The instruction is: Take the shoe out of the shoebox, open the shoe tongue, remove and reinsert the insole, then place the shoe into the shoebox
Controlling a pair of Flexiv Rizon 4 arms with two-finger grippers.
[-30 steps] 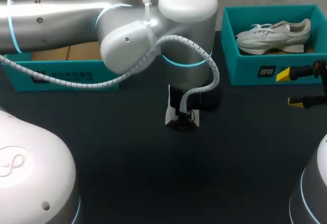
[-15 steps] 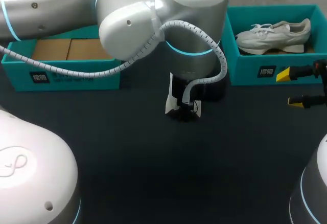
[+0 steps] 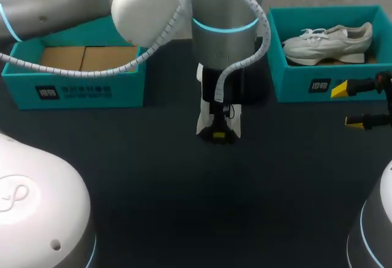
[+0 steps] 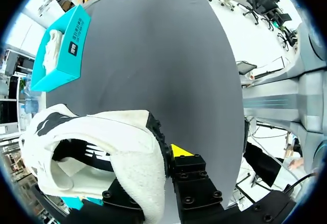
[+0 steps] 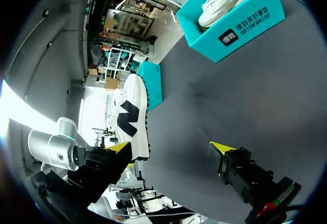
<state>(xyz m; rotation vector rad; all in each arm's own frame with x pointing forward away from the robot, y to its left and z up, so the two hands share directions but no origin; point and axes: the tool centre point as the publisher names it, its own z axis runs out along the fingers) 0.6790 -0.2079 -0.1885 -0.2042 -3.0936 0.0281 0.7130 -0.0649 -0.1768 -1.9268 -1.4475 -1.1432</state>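
Observation:
A white shoe [image 3: 203, 124] with a black logo hangs over the middle of the table, with my left gripper [image 3: 218, 136] shut on it. In the left wrist view the shoe [image 4: 97, 142] fills the space by the gripper [image 4: 159, 158]. Its padded collar is pinched between the fingers and only one yellow tip shows. The teal shoebox [image 3: 79, 75] at the far left holds only brown cardboard. My right gripper [image 3: 358, 104] stands open at the right edge with nothing between its fingers. From the right wrist view the held shoe [image 5: 134, 116] hangs ahead of that open gripper [image 5: 171, 150].
A second teal shoebox [image 3: 306, 84] at the far right holds a pale sneaker [image 3: 327, 41]; it shows as the box [image 5: 240, 24] in the right wrist view and the box [image 4: 64, 45] in the left wrist view. Dark table surface [image 3: 202, 207] spreads toward the near edge.
My left arm has swung back and up, uncovering more of the left shoebox. The shoe in its gripper has been lifted higher. The right arm has not moved.

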